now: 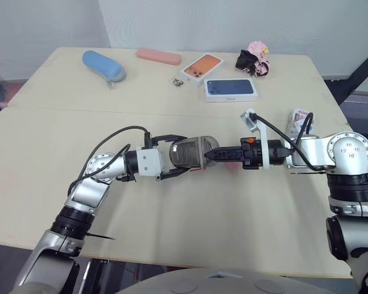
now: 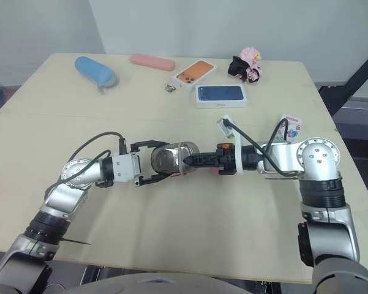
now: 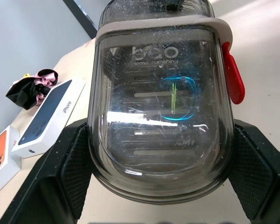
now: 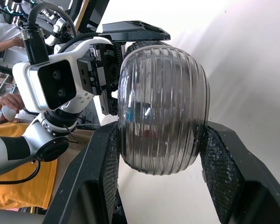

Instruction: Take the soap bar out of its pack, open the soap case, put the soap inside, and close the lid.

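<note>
Near the middle of the table (image 1: pixel 171 226), the left gripper (image 1: pixel 182 155) is clamped on the soap case (image 1: pixel 193 152), which lies on its side at 3 o'clock of that wrist, one black finger (image 3: pixel 70 172) pressing each long wall. From the case's 3 o'clock side the right gripper (image 1: pixel 212 154) grips the rounded end, its fingers (image 4: pixel 102 177) touching both sides, so the case sits between the two claws. The soap pack (image 1: pixel 299 120) lies well apart, at about 2 o'clock of the case, beside the right arm.
</note>
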You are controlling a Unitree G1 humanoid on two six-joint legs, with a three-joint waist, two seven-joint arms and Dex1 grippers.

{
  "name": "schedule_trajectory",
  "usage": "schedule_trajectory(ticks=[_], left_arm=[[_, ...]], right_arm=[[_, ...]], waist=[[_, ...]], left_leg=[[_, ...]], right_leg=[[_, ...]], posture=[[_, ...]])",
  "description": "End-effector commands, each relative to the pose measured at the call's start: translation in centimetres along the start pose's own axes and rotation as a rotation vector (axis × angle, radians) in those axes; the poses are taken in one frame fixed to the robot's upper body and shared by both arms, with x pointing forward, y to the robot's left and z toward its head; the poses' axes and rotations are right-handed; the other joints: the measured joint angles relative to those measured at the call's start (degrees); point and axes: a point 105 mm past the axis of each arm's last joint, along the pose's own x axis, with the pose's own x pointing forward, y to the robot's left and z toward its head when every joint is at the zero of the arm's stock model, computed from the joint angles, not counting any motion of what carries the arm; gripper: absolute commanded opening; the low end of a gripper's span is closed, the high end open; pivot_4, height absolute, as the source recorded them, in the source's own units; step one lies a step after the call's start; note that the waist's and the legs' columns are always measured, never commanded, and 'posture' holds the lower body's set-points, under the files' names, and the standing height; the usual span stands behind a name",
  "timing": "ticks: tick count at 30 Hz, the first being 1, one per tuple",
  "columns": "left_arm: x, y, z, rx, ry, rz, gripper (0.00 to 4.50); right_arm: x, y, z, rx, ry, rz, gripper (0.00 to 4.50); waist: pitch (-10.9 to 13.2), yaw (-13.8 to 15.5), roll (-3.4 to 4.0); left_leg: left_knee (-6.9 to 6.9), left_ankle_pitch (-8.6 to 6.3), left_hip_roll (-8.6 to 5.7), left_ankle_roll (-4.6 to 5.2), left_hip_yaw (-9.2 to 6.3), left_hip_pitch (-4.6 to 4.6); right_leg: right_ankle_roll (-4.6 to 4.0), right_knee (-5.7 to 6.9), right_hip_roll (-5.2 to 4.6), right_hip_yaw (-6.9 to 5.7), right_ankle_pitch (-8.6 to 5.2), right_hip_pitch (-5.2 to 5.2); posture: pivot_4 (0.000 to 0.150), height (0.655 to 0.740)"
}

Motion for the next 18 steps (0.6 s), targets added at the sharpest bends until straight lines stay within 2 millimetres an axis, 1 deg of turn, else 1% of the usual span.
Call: schedule_trajectory(ticks=[1, 4, 7, 13, 16, 17, 18], left_arm=[[0.0, 0.3, 1.2, 0.023, -0.044, 0.011, 3.46], [-0.2, 0.2, 0.8, 0.010, -0.037, 0.013, 3.46], [-0.5, 0.3, 0.6, -0.004, -0.029, 0.018, 3.46], [-0.8, 0.5, 0.3, -0.019, -0.021, 0.016, 3.46], [-0.8, 0.4, 0.3, -0.031, -0.016, 0.014, 3.46], [-0.8, 0.4, 0.2, -0.040, -0.014, 0.015, 3.46], [-0.8, 0.3, 0.2, -0.047, -0.011, 0.011, 3.46]], right_arm=[[-0.4, 0.9, 0.1, -0.012, -0.009, 0.046, 2.03], [-0.9, 1.7, 0.1, 0.000, -0.015, 0.118, 2.03], [-1.8, 2.1, 0.1, 0.019, -0.021, 0.168, 2.03], [-2.5, 1.9, 0.1, 0.030, -0.014, 0.181, 2.03], [-2.9, 1.2, 0.2, 0.032, -0.020, 0.138, 2.03], [-3.3, 0.7, 0.2, 0.035, -0.022, 0.101, 2.03], [-4.2, -0.4, 0.6, 0.037, -0.033, 0.019, 2.03]], waist=[[0.00, 0.01, 0.00], [0.00, 0.03, 0.00], [0.00, 0.04, 0.00], [0.00, -0.07, 0.00], [0.00, 0.03, 0.00], [0.00, 0.04, -0.01], [0.00, 0.07, 0.00]], left_leg=[[0.00, 0.00, 0.00, 0.00, 0.00, 0.00], [0.00, 0.00, 0.00, 0.00, 0.00, -0.02], [0.00, 0.00, 0.00, 0.00, 0.00, -0.02], [0.01, 0.00, 0.00, 0.00, 0.00, -0.02], [0.02, 0.00, -0.01, 0.01, 0.00, -0.04], [0.02, 0.00, 0.00, 0.01, 0.00, -0.04], [0.02, 0.00, 0.00, 0.01, -0.01, -0.04]], right_leg=[[0.00, 0.00, 0.00, 0.00, 0.00, 0.00], [0.00, -0.01, 0.00, -0.01, 0.00, 0.00], [0.00, -0.01, 0.00, -0.01, 0.00, 0.00], [0.00, 0.00, 0.01, 0.00, 0.00, 0.00], [0.00, -0.01, 0.01, 0.00, 0.00, 0.00], [0.00, -0.02, 0.00, -0.01, 0.00, 0.00], [0.00, -0.02, 0.01, 0.00, 0.00, 0.00]], posture=[[0.150, 0.7400], [0.150, 0.7400], [0.150, 0.7400], [0.150, 0.7400], [0.150, 0.7400], [0.150, 0.7400], [0.150, 0.7400]])
